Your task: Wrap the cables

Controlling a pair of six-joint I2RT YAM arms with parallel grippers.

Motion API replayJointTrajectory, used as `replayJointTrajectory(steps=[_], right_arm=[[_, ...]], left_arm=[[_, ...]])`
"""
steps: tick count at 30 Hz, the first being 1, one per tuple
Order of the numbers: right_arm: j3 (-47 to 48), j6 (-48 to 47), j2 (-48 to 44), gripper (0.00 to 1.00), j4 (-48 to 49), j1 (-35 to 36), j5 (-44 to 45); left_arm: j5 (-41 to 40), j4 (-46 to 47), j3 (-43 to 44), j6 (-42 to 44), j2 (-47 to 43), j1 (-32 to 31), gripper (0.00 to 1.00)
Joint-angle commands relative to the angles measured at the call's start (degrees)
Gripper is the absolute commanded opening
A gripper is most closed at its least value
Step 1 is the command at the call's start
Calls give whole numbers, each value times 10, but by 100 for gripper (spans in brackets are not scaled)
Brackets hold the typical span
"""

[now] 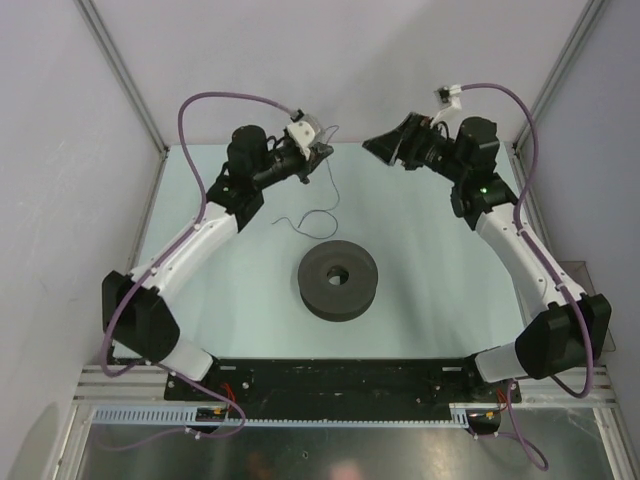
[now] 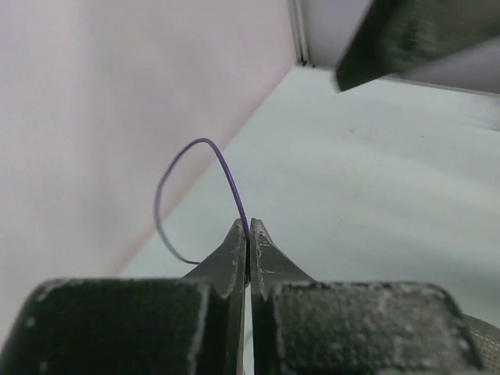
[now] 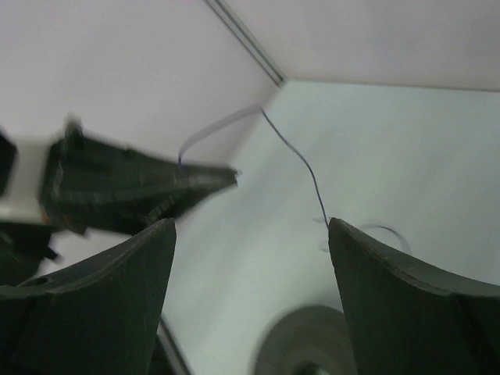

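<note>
The cable [image 1: 322,212] is a very thin dark purple wire. It runs from my left gripper [image 1: 322,153] down to the table and curls just behind the spool [image 1: 338,280]. My left gripper [image 2: 248,231] is shut on the cable [image 2: 226,168], which loops up out of the fingertips. It is held above the table near the back wall. My right gripper [image 1: 385,143] is open and empty, raised at the back right and facing the left gripper. In the right wrist view the cable [image 3: 301,160] hangs between us and my left fingers [image 3: 156,187] show at left.
The round dark grey spool with a centre hole lies flat mid-table, and its edge shows in the right wrist view [image 3: 312,336]. White walls with metal corner posts close in the back and sides. Thick purple cables run along both arms.
</note>
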Motion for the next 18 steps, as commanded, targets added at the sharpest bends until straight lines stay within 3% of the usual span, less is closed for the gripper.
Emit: replayJointTrajectory(steps=[1, 5, 9, 13, 18], right_arm=[[21, -261, 5, 84, -114, 29, -49], [9, -437, 11, 79, -176, 113, -20], [6, -543, 47, 69, -188, 193, -5], [7, -592, 114, 64, -148, 246, 30], [7, -590, 198, 63, -51, 263, 80]], left_arm=[[-4, -31, 29, -142, 44, 33, 0], [9, -34, 42, -222, 90, 66, 0], [33, -30, 65, -293, 135, 103, 0], [60, -20, 87, -334, 165, 125, 0], [75, -23, 107, -374, 202, 143, 0]])
